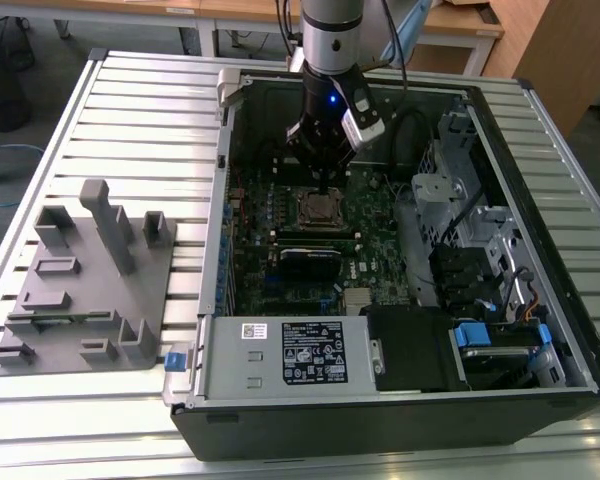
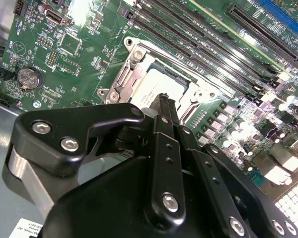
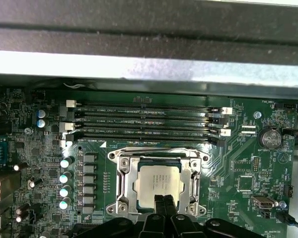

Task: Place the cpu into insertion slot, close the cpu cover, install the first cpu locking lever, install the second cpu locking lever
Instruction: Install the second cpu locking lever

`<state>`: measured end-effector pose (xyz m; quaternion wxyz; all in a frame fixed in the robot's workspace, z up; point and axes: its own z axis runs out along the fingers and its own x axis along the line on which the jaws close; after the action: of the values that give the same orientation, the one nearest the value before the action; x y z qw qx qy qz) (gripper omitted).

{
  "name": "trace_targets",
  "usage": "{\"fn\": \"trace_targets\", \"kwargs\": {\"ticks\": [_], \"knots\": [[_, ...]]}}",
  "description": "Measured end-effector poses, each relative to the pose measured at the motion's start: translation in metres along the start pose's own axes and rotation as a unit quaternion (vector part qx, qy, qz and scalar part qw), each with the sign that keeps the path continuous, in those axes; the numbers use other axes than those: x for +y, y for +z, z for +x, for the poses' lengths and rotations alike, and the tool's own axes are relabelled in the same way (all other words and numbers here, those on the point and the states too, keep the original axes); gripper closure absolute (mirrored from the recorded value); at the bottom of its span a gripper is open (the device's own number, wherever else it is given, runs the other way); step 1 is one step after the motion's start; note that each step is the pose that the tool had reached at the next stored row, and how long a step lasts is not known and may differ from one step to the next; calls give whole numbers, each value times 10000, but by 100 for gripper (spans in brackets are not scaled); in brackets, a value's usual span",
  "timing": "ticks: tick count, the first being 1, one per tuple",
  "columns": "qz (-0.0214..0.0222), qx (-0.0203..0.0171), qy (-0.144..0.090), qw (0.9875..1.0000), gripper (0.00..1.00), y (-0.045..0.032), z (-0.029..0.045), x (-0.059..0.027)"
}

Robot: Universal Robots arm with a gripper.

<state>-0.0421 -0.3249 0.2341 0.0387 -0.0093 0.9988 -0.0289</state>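
My gripper (image 1: pixel 325 190) hangs over the cpu (image 3: pixel 159 184), which lies in the insertion slot (image 1: pixel 319 209) with the cpu cover (image 3: pixel 126 186) framing it. The computer case (image 1: pixel 540 150) lies on the bench (image 1: pixel 140 110); a fixture block (image 1: pixel 85 290) sits toward the exterior view's left.

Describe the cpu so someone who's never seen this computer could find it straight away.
Look inside the open computer case at the green motherboard. Beside the long black memory slots sits a silver cpu cover, right under the gripper. The cpu is the flat dull-silver square in its window.
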Motion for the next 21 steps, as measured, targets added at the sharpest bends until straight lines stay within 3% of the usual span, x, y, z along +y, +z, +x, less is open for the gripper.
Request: {"fn": "trace_targets", "kwargs": {"ticks": [21], "knots": [[4, 0, -1, 10000, 89, -64, -5, -4]]}}
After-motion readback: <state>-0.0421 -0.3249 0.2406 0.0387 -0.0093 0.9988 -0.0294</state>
